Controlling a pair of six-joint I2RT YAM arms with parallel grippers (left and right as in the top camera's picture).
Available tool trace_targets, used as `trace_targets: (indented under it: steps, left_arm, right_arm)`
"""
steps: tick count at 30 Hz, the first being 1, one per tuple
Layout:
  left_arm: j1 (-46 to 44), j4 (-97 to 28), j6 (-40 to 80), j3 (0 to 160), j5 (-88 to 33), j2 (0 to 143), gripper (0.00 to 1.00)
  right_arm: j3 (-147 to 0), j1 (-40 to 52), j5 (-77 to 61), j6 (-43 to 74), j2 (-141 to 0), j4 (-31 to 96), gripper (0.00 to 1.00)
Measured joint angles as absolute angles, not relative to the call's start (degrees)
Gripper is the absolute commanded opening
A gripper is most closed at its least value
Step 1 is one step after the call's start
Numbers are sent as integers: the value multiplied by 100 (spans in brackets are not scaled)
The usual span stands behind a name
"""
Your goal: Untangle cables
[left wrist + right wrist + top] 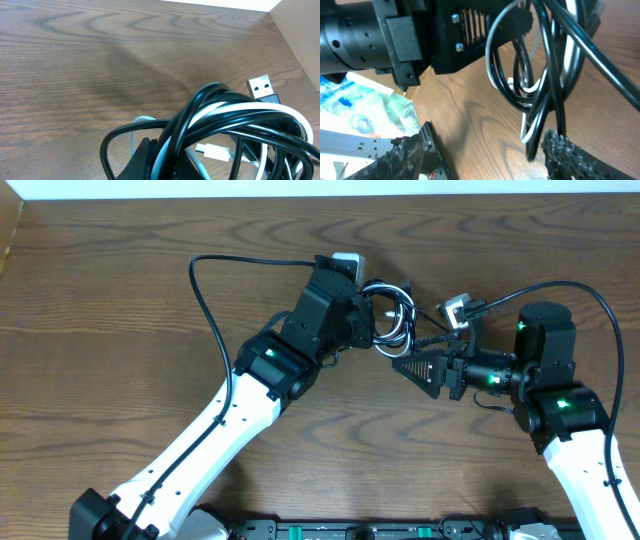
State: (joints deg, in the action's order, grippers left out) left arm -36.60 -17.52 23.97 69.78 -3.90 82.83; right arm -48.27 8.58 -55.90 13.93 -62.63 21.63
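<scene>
The cables [392, 315] sit at mid-table, bunched at the tip of the left gripper [372, 320] and raised off the wooden surface [150, 300]. The right wrist view shows the loops hanging free, with bare wood under them.

- Left gripper: we read it as pinched on the bundle. In its own wrist view the strands run down between the dark fingers [144, 159] at the bottom edge.
- Right gripper [400, 367]: spread wide and holding nothing. Its fingers [565, 155] stand either side of the lowest hanging loop.

**Handling, as we judge it:** both cords are light, thin and limp. They are springy enough to keep their coil but will not hold a shape once pulled. The jackets look smooth, so a single strand may slide through a loose pinch. The plug ends are the only hard parts and the likeliest to snag. A hold close behind a plug, or on one lone strand at the bottom of the loop, seems best — not on the whole bunch.

**What each view gives:**
- The left wrist view alone sorts the strands. The black cord [200, 107] crosses over the white cord [225, 107], a USB-A plug [261, 89] sticks out at the right, and a small white plug [212, 151] is tucked inside the coil.
- The overhead view shows both arms converging but blurs the bundle into one knot.
- The right wrist view shows the drop of the loops and the gap between its own fingers — neither can be read from above.
</scene>
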Motion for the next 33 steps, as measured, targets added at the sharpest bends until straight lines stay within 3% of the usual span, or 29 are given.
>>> trace_targets:
  steps: [7, 16, 33]
  left_arm:
    - [-3660, -1752, 2554, 6978, -395, 8285, 7]
    - [-3660, -1750, 2720, 6978, -489, 8285, 8]
    - [-3660, -1752, 2720, 6978, -611, 8283, 8]
  right_arm:
    - [-4827, 858, -5596, 1350, -6263, 2071, 48]
    - [-4827, 858, -6060, 1315, -6263, 1619, 56]
    - [-4827, 858, -5957, 1317, -6263, 1715, 58]
